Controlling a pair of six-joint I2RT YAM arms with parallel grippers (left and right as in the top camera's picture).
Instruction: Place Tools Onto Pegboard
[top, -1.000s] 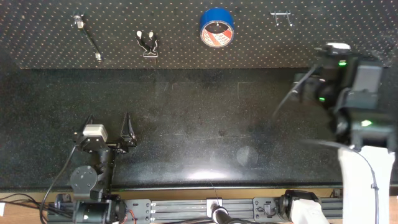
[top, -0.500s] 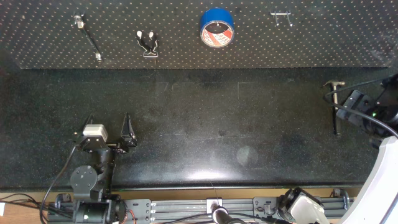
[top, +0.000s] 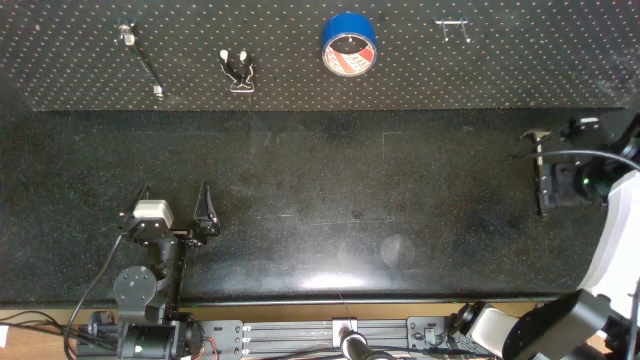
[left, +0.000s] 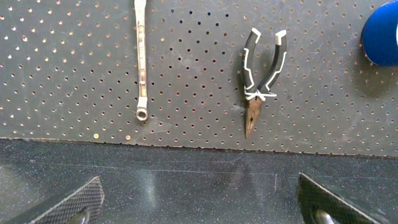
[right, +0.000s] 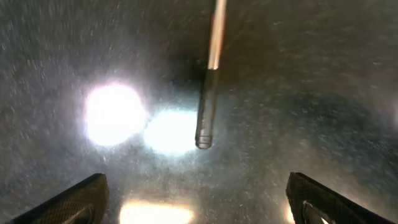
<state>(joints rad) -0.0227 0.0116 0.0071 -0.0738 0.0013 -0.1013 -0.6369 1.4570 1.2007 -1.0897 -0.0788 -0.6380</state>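
Black right claw (right: 198, 194), released, nearer the hammer (right: 208, 93) than before; left claw (left: 200, 200) released

The tape roll (top: 349, 45) is blue, pliers (left: 253, 102) black edged white, wrench (left: 142, 56) silver, pegboard (top: 300, 60) black and dotted.

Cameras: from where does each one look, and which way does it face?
Top view: fixed above, looks down on table and pegboard; left arm and right arm show.
Left wrist view: on the left arm, faces the pegboard's wrench and pliers; own left pincer, open.
Right wrist view: on the right arm, looks down at the hammer handle on the table; own right pincer, open.
Shared: top and left wrist views both show wrench and pliers.
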